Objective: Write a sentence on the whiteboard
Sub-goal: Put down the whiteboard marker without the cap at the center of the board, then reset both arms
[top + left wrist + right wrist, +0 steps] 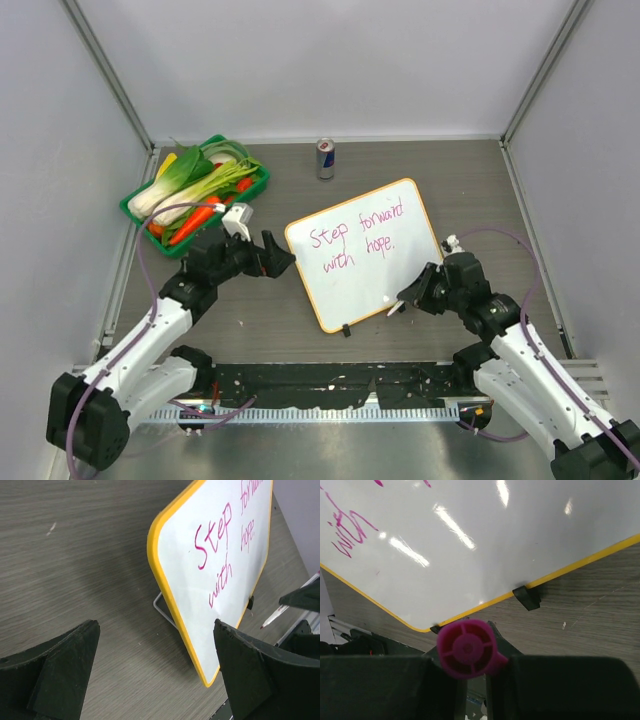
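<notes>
I see the whiteboard [495, 540] glossy, streaked with glare; the tabletop [75, 555] matt wood grain; the can [325, 158] shiny metal; the pen [466, 649] smooth pink plastic

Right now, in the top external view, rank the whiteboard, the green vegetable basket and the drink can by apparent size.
1. whiteboard, the largest outline.
2. green basket, clearly smaller.
3. drink can, smallest by far.
</notes>
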Robot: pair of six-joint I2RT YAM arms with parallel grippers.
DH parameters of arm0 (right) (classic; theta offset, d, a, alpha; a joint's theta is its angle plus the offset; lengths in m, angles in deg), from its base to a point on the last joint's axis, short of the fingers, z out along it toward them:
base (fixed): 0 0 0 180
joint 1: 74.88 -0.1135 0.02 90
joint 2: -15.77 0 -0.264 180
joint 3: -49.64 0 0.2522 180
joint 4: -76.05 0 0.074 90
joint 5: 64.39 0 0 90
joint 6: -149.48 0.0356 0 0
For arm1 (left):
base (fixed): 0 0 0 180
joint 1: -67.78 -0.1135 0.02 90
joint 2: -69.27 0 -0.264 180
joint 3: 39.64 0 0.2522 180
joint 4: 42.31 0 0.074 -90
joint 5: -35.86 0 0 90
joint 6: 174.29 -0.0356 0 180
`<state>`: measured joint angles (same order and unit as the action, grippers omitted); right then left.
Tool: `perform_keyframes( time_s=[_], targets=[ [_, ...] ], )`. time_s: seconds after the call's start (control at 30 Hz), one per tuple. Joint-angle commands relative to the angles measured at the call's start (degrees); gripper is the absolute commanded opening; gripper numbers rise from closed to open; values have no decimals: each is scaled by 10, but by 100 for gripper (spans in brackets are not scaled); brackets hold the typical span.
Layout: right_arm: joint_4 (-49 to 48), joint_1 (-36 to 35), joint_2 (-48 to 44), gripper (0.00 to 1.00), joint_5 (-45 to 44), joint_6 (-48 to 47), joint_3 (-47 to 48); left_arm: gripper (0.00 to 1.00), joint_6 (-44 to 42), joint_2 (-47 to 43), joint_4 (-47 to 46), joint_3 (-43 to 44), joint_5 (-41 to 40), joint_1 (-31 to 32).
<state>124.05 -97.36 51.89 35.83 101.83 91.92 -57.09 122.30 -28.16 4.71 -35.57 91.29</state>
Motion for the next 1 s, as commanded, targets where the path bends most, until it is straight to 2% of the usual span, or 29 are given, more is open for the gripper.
perform_keyframes(
  time_s=[0.0,0.2,0.33,0.4,0.43,0.5,0.73,0.97],
  targets=[
    [10,1,5,6,25,57,-28,100,4,-37,47,52,-38,0],
    [8,0,25,28,9,92,-55,100,6,-68,47,76,-34,0],
    [-6,1,27,43,4,97,-54,100,6,-55,48,89,-17,1],
    [-8,2,22,53,-1,98,-49,100,11,-49,41,90,-13,1],
    [-8,1,20,61,-5,98,-46,100,14,-47,39,90,-13,1],
    [-10,0,18,70,-13,92,-38,99,15,-43,37,90,-14,0],
    [-35,0,34,75,-23,73,-7,100,23,-43,29,95,-21,0],
    [-90,1,61,79,-48,35,41,99,35,-56,48,96,-70,0]
  ],
)
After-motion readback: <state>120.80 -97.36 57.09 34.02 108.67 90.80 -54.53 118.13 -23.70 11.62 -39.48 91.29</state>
